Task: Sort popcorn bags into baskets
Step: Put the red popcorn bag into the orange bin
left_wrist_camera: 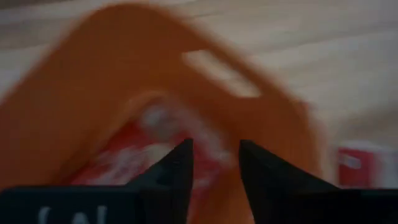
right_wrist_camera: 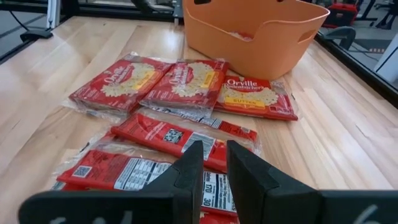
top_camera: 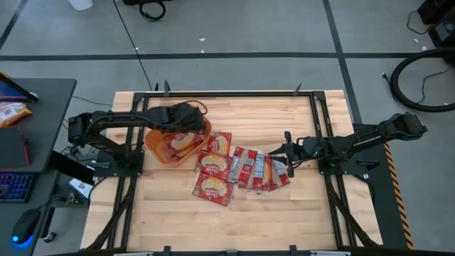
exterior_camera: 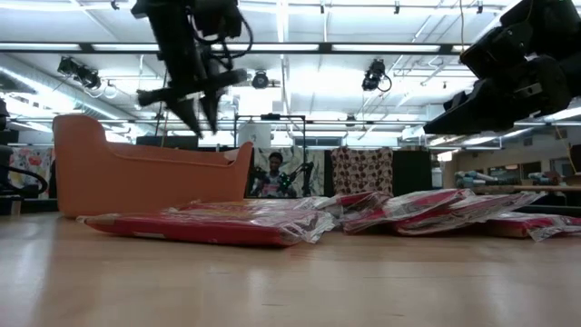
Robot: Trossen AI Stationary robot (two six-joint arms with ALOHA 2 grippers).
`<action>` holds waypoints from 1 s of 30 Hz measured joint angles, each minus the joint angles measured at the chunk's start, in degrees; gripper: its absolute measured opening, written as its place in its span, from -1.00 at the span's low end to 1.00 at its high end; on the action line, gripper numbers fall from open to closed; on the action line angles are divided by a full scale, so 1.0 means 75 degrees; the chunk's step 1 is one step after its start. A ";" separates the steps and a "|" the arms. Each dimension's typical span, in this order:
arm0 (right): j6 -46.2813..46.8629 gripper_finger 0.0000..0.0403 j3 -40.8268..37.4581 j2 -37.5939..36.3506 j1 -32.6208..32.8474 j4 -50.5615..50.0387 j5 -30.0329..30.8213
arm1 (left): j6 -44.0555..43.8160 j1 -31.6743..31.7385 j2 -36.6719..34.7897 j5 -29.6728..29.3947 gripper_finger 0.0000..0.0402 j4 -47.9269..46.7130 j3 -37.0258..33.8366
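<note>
The orange basket (top_camera: 153, 146) (exterior_camera: 145, 173) (right_wrist_camera: 261, 43) stands left of the table's middle, with at least one red popcorn bag (top_camera: 178, 146) (left_wrist_camera: 124, 155) lying flat inside. Several more red popcorn bags (top_camera: 245, 167) (right_wrist_camera: 180, 134) (exterior_camera: 399, 209) lie flat and overlapping on the wood to its right. My left gripper (top_camera: 190, 122) (exterior_camera: 195, 113) (left_wrist_camera: 214, 149) hangs over the basket, pointing down, open and empty. My right gripper (top_camera: 271, 154) (right_wrist_camera: 214, 152) hovers above the right end of the row of bags, fingers a narrow gap apart, holding nothing.
A black metal frame (top_camera: 320, 114) runs along the table's far, left and right sides. Bare wood (top_camera: 234, 220) lies in front of the bags. A dark desk (top_camera: 35, 135) with an orange-and-white packet (top_camera: 11, 112) stands off the table's left. A person (exterior_camera: 275, 173) shows far behind.
</note>
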 joint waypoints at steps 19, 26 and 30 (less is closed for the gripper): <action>-0.0225 -0.62 -0.0004 0.0379 -0.0006 -0.0040 0.0003 | 0.2320 -0.2702 0.2069 0.0232 -0.23 0.4702 0.0723; -0.0274 -0.62 0.0011 0.0827 0.0023 0.0371 -0.0017 | 0.2550 -0.3204 0.3660 0.0501 -0.22 0.3115 0.2738; -0.0299 -0.62 0.0005 0.1108 0.0153 0.0540 -0.0019 | 0.2661 -0.3475 0.4362 0.0564 -0.19 0.2165 0.3636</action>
